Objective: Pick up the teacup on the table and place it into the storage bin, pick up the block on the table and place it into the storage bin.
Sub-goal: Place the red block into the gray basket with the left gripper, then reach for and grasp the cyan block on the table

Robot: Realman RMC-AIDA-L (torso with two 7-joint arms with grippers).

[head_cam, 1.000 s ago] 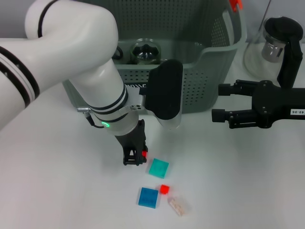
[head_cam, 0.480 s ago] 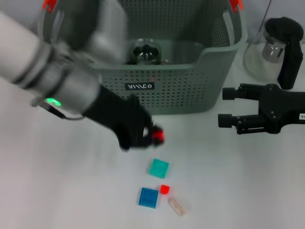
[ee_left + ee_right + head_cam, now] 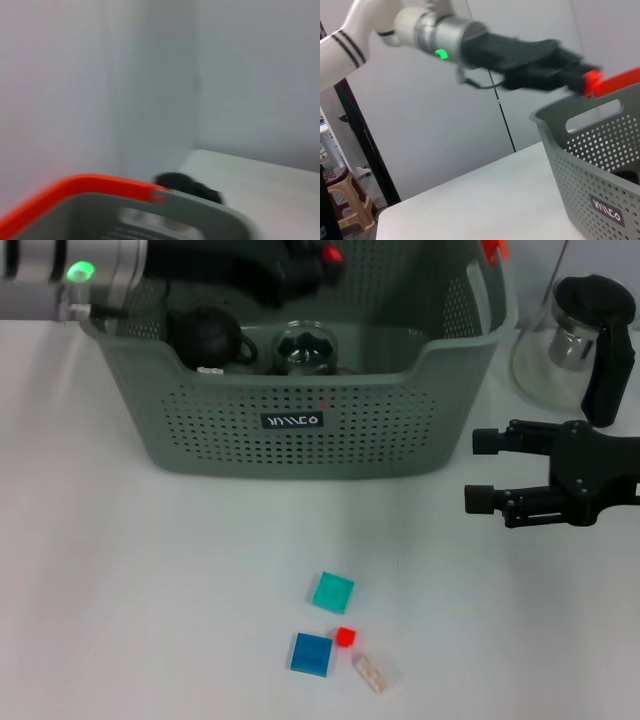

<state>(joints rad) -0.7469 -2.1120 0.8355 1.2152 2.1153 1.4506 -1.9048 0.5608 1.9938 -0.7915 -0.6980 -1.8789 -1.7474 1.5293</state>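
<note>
The grey-green storage bin [image 3: 300, 445] stands at the back of the table, and its orange handle tip [image 3: 95, 184] shows at the bottom of the left wrist view. My left gripper [image 3: 318, 260] hovers over the bin's far side, shut on a small red block [image 3: 331, 254]. The right wrist view shows the left gripper [image 3: 565, 75] beside the bin [image 3: 600, 165]. A glass teacup [image 3: 304, 346] sits inside the bin. On the table in front lie a teal block [image 3: 333, 592], a blue block [image 3: 312, 654], a tiny red block [image 3: 345, 636] and a clear block [image 3: 375, 673]. My right gripper [image 3: 482, 470] rests open to the right of the bin.
A black teapot [image 3: 205, 335] also sits in the bin, left of the teacup. A glass kettle with a black handle [image 3: 585, 325] stands at the back right, just behind my right arm.
My left arm lifted the small red block from the table beside the teal block and carried it up and back over the bin. The right gripper drifted slightly right.
</note>
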